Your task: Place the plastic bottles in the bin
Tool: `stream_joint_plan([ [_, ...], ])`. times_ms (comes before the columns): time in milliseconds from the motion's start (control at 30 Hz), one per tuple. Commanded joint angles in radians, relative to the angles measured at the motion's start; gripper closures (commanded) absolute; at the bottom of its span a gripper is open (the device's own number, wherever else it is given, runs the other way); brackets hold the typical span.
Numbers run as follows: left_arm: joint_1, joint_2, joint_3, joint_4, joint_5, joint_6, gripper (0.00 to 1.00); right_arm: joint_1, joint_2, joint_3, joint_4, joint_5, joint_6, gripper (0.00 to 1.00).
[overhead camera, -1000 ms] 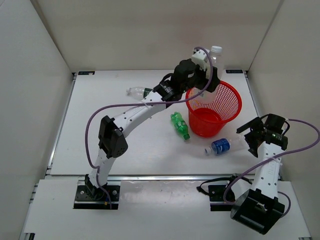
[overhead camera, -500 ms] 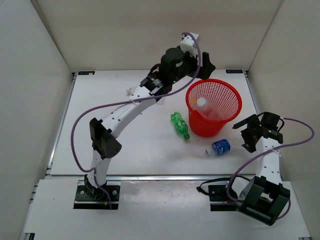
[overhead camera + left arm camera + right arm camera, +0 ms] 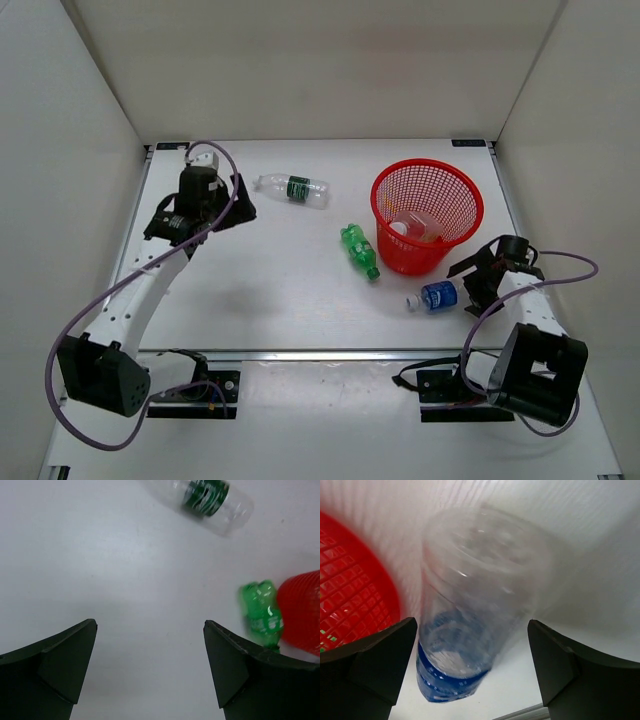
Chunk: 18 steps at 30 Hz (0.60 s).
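The red mesh bin (image 3: 463, 205) stands at the right. The large clear bottle (image 3: 413, 228) lies inside it. The clear bottle with the dark-green label (image 3: 293, 188) lies at the back centre and also shows in the left wrist view (image 3: 205, 497). The small green bottle (image 3: 360, 250) lies just left of the bin and shows in the left wrist view too (image 3: 261, 612). My left gripper (image 3: 238, 203) is open and empty, left of the dark-green-label bottle. My right gripper (image 3: 468, 285) is open, its jaws on either side of the base end of the blue-label bottle (image 3: 436, 295), seen close (image 3: 470, 630).
White walls enclose the table on three sides. The bin's wall (image 3: 350, 590) is right next to the blue-label bottle. Purple cables loop from both arms. The metal rail of the table's front edge (image 3: 320, 353) runs near the arm bases.
My left gripper let the large clear bottle go into the bin and swung back to the left. My right gripper moved in around the blue-label bottle.
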Motion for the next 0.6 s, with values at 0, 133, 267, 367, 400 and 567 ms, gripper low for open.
stream_joint_plan([
  [0, -0.04, -0.05, -0.055, -0.113, -0.056, -0.032, 0.01, 0.006, 0.033, -0.028, 0.097, 0.003, 0.035, 0.12],
  [133, -0.041, -0.074, -0.153, -0.067, 0.052, -0.103, 0.02, 0.019, 0.076, -0.03, 0.097, 0.062, 0.053, 0.15],
  [267, -0.095, -0.039, -0.205, 0.014, 0.073, -0.157, 0.02, 0.039, 0.056, -0.016, 0.097, 0.137, 0.068, 0.53],
  [367, -0.156, 0.018, -0.144, 0.01, 0.033, -0.142, 0.01, -0.008, -0.004, 0.032, 0.024, 0.217, 0.039, 0.59],
  [400, -0.185, 0.042, -0.124, 0.019, 0.034, -0.138, 0.01, -0.023, -0.045, 0.064, -0.011, 0.228, 0.0, 0.61],
  [567, -0.25, 0.163, -0.043, 0.111, 0.083, -0.164, 0.01, -0.108, -0.163, 0.321, -0.133, 0.399, -0.132, 0.72],
])
